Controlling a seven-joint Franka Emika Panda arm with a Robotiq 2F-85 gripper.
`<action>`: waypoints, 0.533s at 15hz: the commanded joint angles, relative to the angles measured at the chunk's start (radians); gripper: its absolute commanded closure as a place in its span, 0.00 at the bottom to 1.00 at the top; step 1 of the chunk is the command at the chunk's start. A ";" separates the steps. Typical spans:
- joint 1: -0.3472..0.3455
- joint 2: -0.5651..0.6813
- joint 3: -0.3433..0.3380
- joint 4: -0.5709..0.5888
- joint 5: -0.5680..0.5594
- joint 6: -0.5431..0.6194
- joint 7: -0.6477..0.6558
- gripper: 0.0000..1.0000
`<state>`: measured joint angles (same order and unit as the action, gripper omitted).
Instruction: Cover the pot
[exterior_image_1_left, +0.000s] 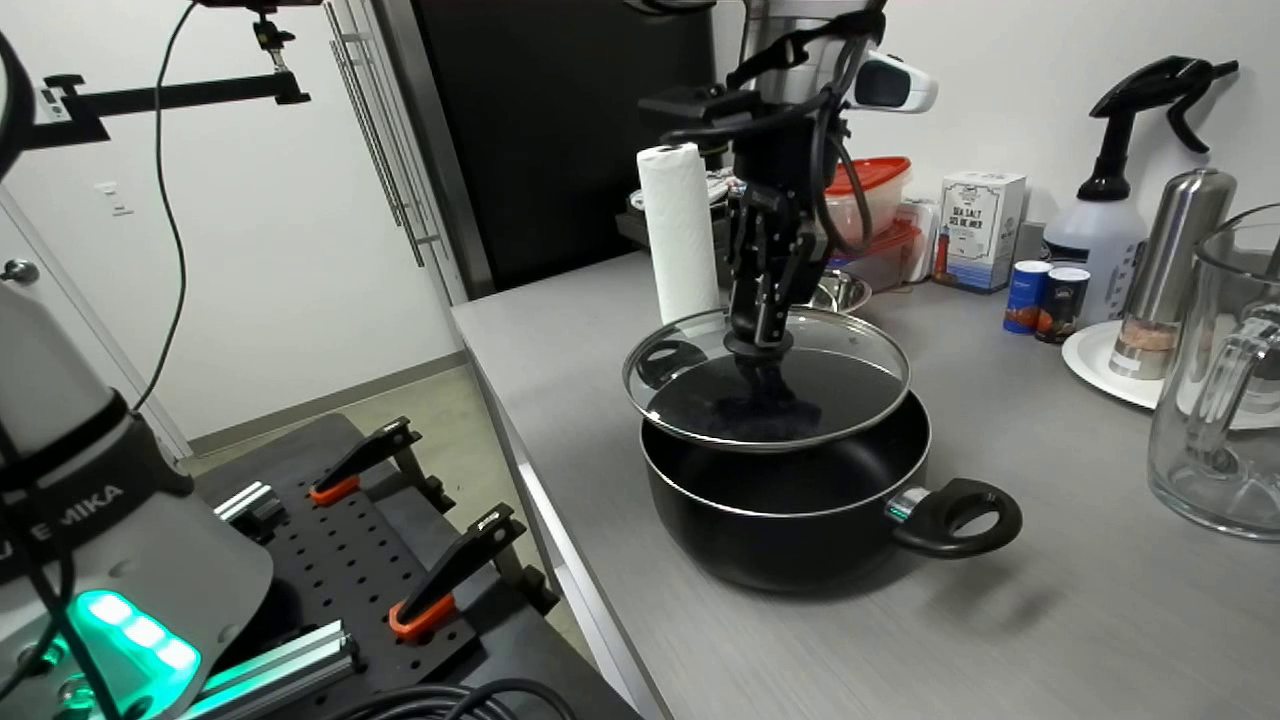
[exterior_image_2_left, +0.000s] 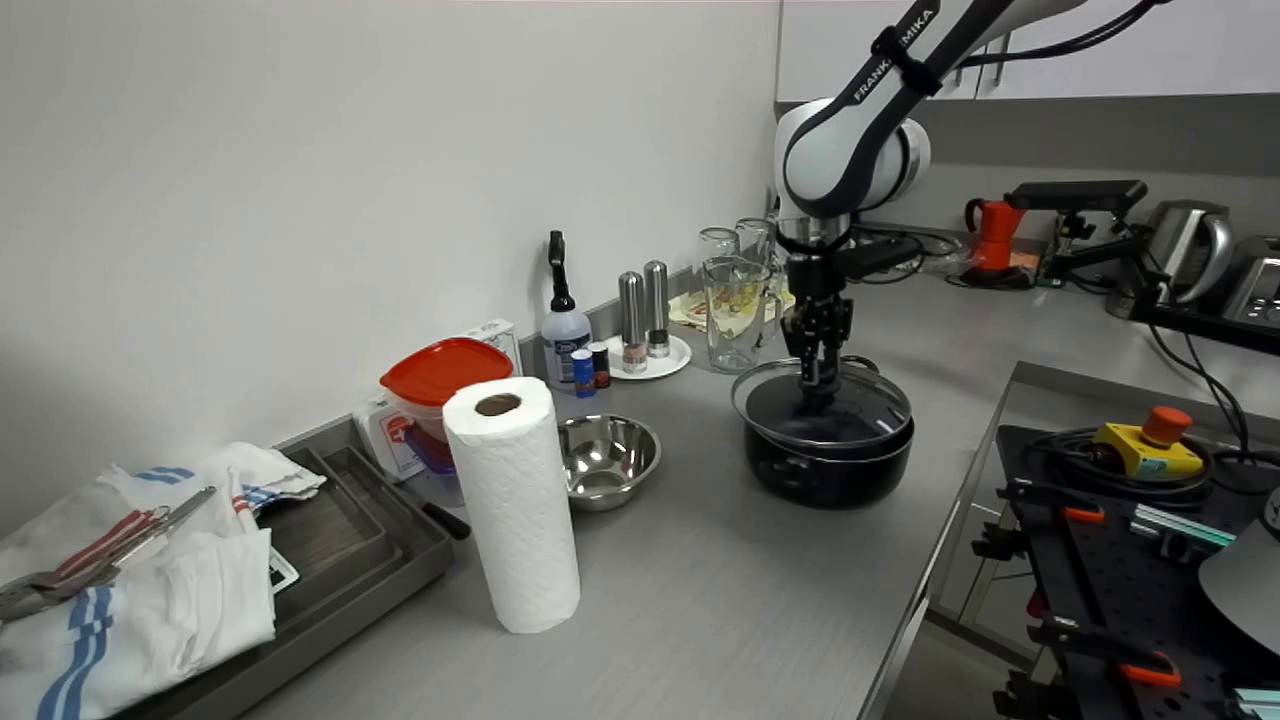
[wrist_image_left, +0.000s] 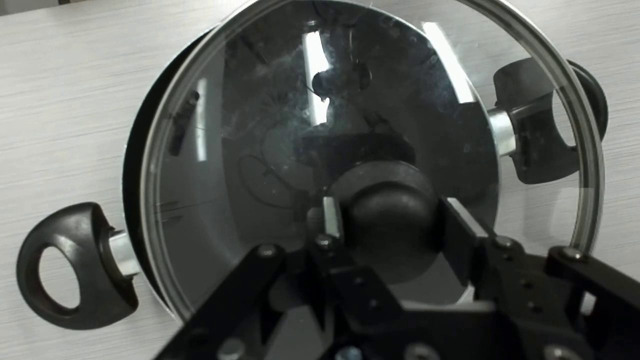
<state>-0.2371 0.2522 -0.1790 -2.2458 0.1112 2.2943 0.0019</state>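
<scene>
Evidently, the countertop (exterior_image_1_left: 1060, 440) carried the black pot (exterior_image_1_left: 790, 545) near its robot-side edge. Just above the rim, apparently off-centre, hung the glass lid (exterior_image_1_left: 830, 390); contact at the far side could not be determined. The gripper (wrist_image_left: 394, 220) pinched the lid's knob (wrist_image_left: 392, 237) from both sides, presumably to keep the underside free for seating. Toward the robot-side edge, clearance was narrow; toward the opposite edge, more bare surface probably allowed correction.

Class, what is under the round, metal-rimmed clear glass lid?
Most of the wide, round black pot; its inner wall shows. Its floor cannot be made out; glare and the black gripper obscure it.
</scene>
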 joint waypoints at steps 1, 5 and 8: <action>-0.017 -0.009 -0.003 -0.001 0.051 0.010 -0.026 0.75; -0.031 -0.007 -0.004 -0.010 0.072 0.028 -0.033 0.75; -0.037 -0.002 -0.003 -0.014 0.085 0.039 -0.036 0.75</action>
<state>-0.2693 0.2646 -0.1810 -2.2496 0.1574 2.3182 -0.0026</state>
